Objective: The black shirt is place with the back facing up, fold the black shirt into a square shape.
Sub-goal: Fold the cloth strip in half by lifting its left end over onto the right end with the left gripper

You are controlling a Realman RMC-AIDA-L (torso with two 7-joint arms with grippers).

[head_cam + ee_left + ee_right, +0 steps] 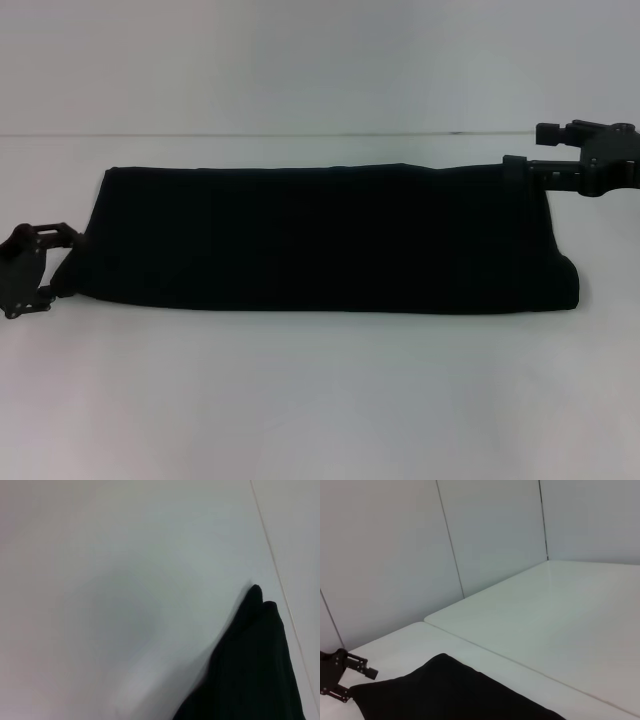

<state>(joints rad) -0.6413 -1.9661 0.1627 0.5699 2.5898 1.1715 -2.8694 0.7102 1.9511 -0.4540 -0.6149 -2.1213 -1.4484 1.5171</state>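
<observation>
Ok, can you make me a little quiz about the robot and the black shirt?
1. True or false: the black shirt is spread out flat with both sleeves showing.
2. Which gripper is at the shirt's near end corner? A) left gripper B) right gripper C) neither
3. Fill in: the shirt lies on a ____ table.

Key:
1. False. It is folded into a long band.
2. A. The right gripper is at the far corner of the other end.
3. White.
</observation>
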